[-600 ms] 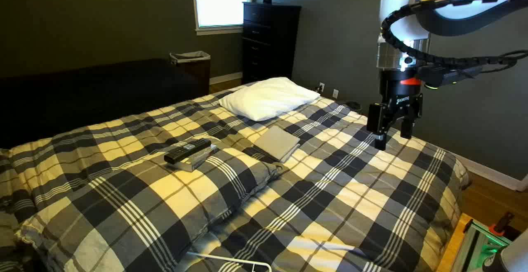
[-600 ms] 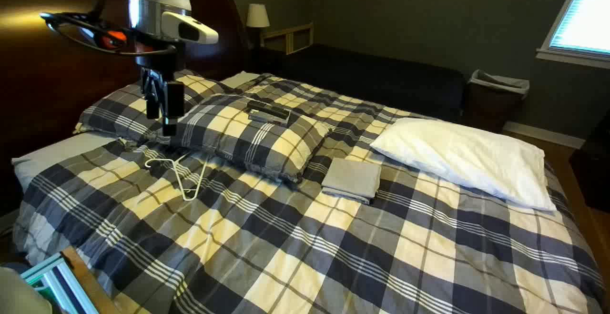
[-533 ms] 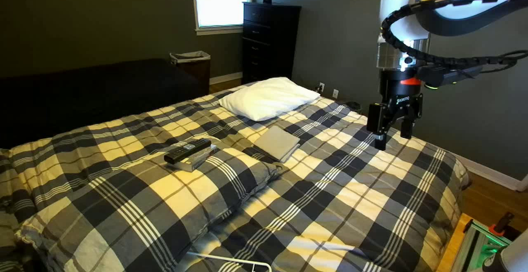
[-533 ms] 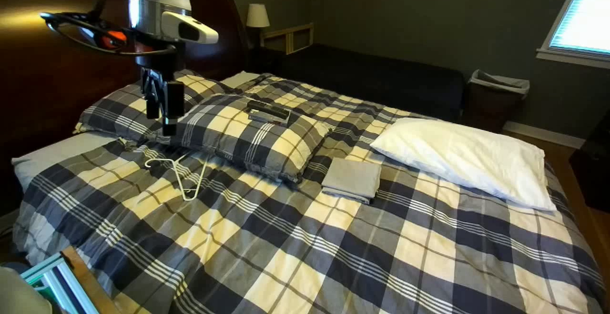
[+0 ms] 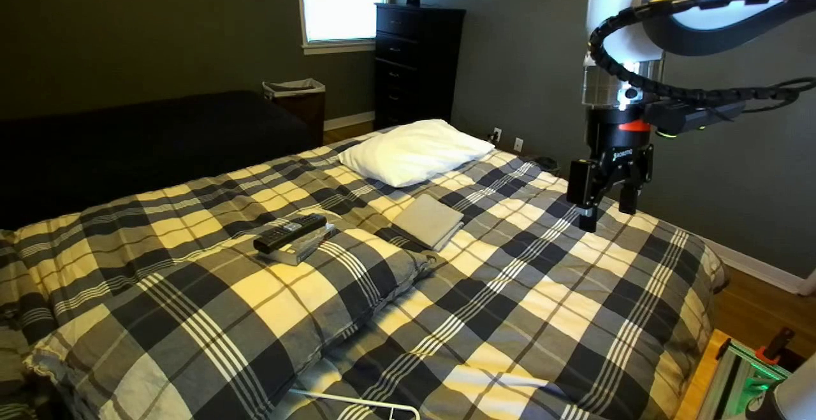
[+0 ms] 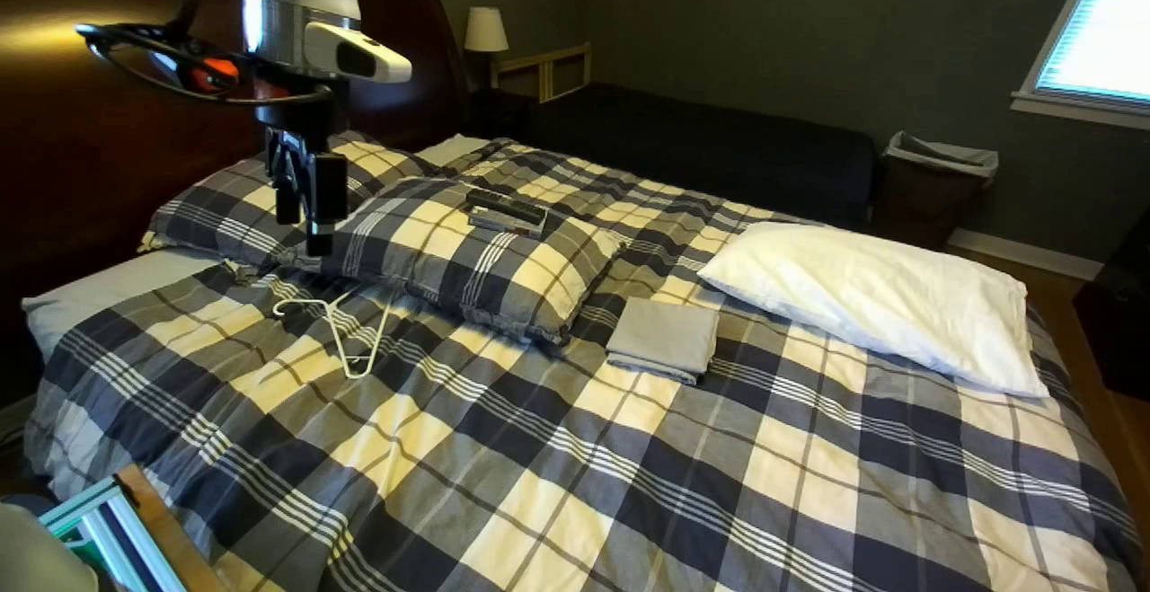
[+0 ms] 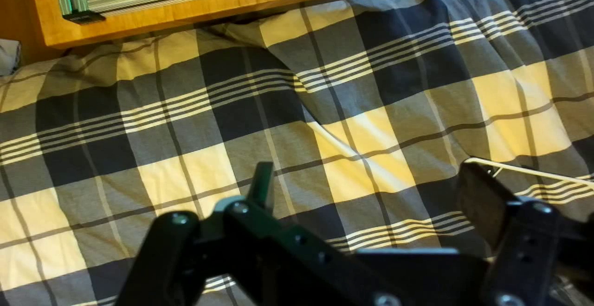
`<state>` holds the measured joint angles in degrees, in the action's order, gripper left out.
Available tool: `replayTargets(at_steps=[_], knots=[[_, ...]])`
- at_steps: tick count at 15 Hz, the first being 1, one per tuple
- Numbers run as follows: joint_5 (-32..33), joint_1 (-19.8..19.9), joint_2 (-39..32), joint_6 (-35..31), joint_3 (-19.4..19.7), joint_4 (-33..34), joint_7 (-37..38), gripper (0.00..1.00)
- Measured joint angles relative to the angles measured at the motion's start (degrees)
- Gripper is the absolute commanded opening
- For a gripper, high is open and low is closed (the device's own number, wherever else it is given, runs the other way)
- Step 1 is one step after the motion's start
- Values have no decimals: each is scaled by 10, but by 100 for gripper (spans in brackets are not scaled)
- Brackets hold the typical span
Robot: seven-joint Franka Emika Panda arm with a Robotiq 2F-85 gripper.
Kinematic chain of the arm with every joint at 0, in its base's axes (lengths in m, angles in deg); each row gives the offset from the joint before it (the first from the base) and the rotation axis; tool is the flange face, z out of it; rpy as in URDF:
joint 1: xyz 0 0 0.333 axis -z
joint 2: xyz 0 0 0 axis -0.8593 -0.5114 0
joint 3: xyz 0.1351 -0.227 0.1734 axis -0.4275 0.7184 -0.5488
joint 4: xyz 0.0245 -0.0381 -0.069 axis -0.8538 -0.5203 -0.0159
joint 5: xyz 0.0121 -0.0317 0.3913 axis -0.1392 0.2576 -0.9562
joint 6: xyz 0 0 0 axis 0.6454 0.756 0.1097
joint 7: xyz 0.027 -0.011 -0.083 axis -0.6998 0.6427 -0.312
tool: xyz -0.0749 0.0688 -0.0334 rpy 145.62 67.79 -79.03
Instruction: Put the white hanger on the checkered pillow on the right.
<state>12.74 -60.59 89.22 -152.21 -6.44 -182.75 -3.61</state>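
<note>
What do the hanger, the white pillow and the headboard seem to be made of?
Hanger: probably smooth white plastic, judging by its even bars and rounded corner; coated metal is possible.
White pillow: matte fabric cover, by its soft creases.
Headboard: likely varnished wood, from its reddish-brown color and glossy sheen.

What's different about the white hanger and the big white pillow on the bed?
The white hanger is a thin outline with open gaps, while the white pillow is puffy and filled in. The hanger looks much smaller than the pillow. The hanger has a curved hook at one end, but the pillow just has soft corners. Both are white, and both lie on the checkered bed cover.
</note>
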Motion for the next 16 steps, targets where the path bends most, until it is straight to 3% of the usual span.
replayTargets(at_steps=[13, 16], knots=[[0, 0, -1, 0, 0, 1, 0, 100], [-30, -21, -27, -48, -5, 9, -30, 100]])
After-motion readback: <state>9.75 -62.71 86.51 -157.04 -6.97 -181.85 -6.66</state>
